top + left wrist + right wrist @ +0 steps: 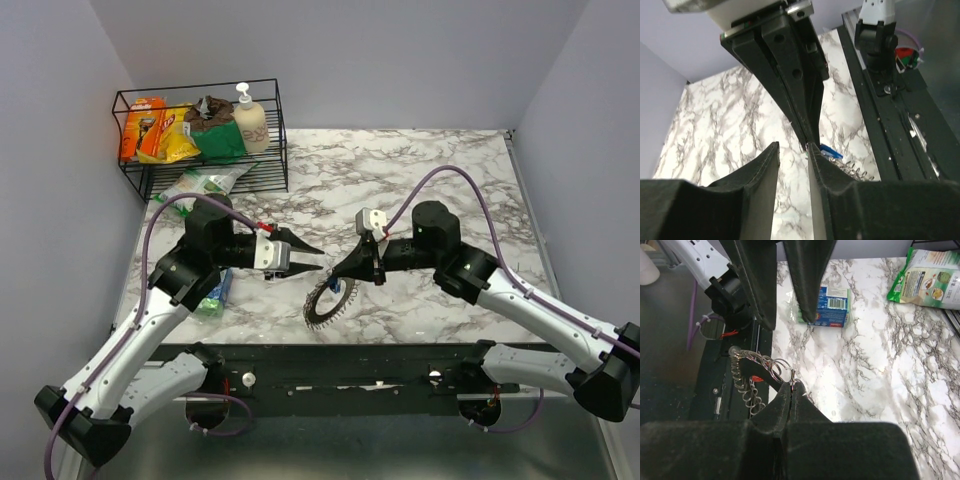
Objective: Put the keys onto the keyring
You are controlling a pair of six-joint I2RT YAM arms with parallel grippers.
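While the right claw [792,385] pinches the keyring [325,305] tight at the near edge of the table [430,180], the left claw [320,258] stands half open and empty, and a blue key [829,151] looks hung on the ring already.

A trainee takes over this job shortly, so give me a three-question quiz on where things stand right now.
1. True or false: the left arm's jaws are shut on a key.
2. The right arm's jaws grip: A) keyring B) box C) green packet.
3. Fill in: the soap bottle stands in the wire ____.
Key: 1 false; 2 A; 3 basket.
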